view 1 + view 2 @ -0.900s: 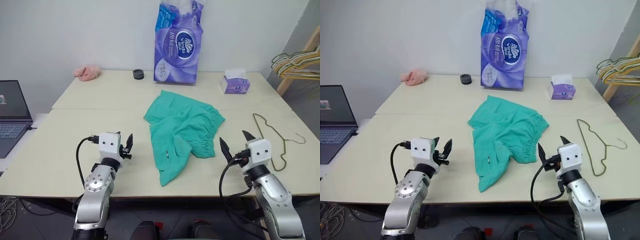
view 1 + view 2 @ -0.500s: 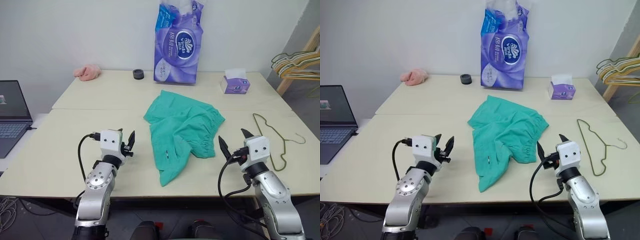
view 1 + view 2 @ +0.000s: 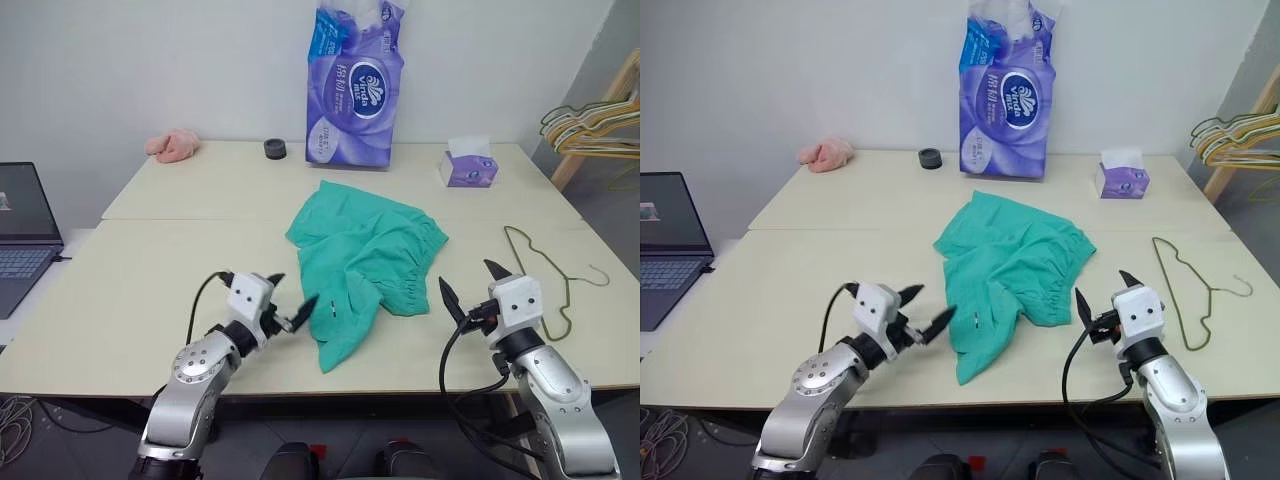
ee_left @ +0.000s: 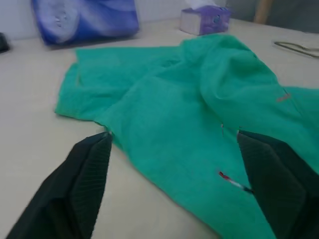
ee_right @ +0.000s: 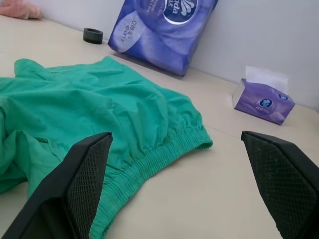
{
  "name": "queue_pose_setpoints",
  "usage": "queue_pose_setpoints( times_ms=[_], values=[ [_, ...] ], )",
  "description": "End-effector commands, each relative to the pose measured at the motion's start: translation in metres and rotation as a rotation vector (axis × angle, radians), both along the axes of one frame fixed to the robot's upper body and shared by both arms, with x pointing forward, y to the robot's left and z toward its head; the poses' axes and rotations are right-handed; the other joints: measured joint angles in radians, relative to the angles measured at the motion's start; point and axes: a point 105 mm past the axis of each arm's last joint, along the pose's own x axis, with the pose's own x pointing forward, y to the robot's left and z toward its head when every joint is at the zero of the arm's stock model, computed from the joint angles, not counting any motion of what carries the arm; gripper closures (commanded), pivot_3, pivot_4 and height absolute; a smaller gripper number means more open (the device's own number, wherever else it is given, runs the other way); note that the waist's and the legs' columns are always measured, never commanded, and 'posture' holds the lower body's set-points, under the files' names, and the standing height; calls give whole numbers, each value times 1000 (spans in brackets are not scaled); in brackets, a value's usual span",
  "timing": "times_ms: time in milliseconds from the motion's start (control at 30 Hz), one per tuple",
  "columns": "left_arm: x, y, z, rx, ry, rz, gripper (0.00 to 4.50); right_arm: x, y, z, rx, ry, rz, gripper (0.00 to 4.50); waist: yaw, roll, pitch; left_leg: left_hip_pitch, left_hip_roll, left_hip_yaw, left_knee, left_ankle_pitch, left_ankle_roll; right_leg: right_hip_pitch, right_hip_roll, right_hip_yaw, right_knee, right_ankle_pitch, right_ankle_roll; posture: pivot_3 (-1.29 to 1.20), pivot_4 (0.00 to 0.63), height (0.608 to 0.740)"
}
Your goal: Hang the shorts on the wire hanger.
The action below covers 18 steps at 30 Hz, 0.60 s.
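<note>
From the head camera, the shorts lie crumpled in the middle of the table, one leg trailing toward the near edge, the gathered waistband on the side nearer the wire hanger. The wire hanger lies flat on the table, well apart from the shorts, on their right. The left gripper hovers just beside the near leg of the shorts, fingers spread and empty, pointing at the cloth. The right gripper sits between the shorts and the wire hanger, jaws spread wide, holding nothing. Beyond the shorts stand a purple tissue pack, a small tissue box, a black ring and a pink cloth. A laptop sits far to the left of the shorts.

In the left wrist view, the two black fingers frame the shorts, which spread close ahead with a small white mark near one finger.

In the right wrist view, the spread fingers flank the elastic waistband of the shorts; the tissue pack and tissue box stand behind.
</note>
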Motion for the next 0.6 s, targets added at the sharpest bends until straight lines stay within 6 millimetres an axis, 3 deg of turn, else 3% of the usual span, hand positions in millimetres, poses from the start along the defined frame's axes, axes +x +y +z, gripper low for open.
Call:
queue_pose_setpoints(
  times_ms=[33,167,267,467,600],
  values=[
    [-22,-15,-7,65,85,-208,32,-12,15,7,-62,-30,139,46,-5,1,0,0,0,0,0,0,0,0,0,0,0,-1,-2,8,37,740],
    [-28,-15,-17,148,127,-287,32,-29,32,-3,-146,6,311,46,-13,1,1,0,0,0,0,0,0,0,0,0,0,-4,-5,-9,35,740],
    [-17,-18,-24,210,117,-264,32,-42,41,-11,-221,40,433,46,-13,1,1,1,0,0,0,0,0,0,0,1,1,-4,-5,-20,34,740],
    [-2,-19,-37,304,84,-197,32,-44,40,-11,-242,32,444,46,-13,1,0,3,0,0,0,0,0,2,0,1,1,-2,-2,-35,36,740],
    [-6,-19,-44,345,81,-222,32,-43,37,-12,-253,26,434,46,-13,2,-1,3,0,0,0,0,0,2,0,1,1,0,1,-39,39,740]
  ],
)
